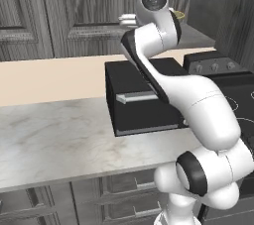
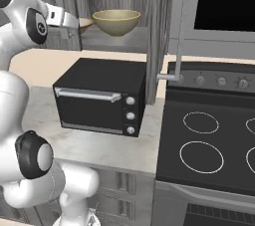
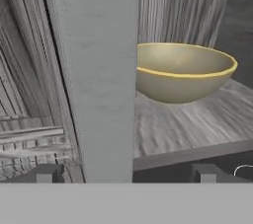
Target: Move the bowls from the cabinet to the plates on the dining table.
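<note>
A tan bowl (image 2: 116,22) with a golden rim sits on the open cabinet's shelf (image 2: 117,41), above the toaster oven. A second bowl (image 2: 86,22) peeks out to its left, partly hidden behind my hand. In the hand view the bowl (image 3: 183,72) rests on the shelf (image 3: 188,124) on the right. A wide grey vertical bar (image 3: 94,70), which looks like a cabinet door handle, stands very close between my fingertips. My gripper (image 3: 124,173) is open and empty, and it reaches up to the cabinet front (image 2: 73,21) (image 1: 127,19). Plates and dining table are out of view.
A black toaster oven (image 2: 99,95) stands on the marble counter (image 1: 54,140) under the cabinet. The right cabinet door is swung open, with its handle (image 2: 179,36) above the stove (image 2: 209,135). Closed cabinet doors (image 1: 54,6) fill the wall to the left.
</note>
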{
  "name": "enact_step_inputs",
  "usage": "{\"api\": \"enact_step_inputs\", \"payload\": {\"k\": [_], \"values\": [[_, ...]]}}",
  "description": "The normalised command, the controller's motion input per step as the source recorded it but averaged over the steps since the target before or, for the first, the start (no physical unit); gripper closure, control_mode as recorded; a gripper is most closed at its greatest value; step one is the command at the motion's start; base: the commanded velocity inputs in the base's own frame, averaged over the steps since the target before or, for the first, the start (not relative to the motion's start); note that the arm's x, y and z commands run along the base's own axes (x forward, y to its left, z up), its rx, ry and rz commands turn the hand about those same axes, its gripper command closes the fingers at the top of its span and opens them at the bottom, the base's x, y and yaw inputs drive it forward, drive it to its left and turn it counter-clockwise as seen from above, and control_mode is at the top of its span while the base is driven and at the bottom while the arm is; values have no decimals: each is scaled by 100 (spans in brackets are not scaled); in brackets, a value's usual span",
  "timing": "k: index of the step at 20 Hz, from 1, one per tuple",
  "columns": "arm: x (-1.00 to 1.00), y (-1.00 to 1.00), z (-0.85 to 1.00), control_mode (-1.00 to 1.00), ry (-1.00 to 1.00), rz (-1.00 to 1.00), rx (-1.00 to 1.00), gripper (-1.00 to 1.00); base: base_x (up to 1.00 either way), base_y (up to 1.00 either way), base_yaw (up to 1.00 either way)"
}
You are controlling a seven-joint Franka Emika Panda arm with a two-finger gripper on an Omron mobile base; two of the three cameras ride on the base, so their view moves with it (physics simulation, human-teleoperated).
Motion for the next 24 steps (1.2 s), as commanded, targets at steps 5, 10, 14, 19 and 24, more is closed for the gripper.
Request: {"api": "enact_step_inputs", "payload": {"k": [5, 10, 14, 19, 24], "values": [[50, 10, 0, -100, 0, 0, 0, -100, 0, 0, 0], [57, 13, 0, -100, 0, 0, 0, -100, 0, 0, 0], [56, 17, -3, -100, 0, 0, 0, -100, 0, 0, 0], [40, 21, -8, -100, 0, 0, 0, 100, 0, 0, 0], [-5, 44, 0, -100, -2, 0, 0, 100, 0, 0, 0]]}}
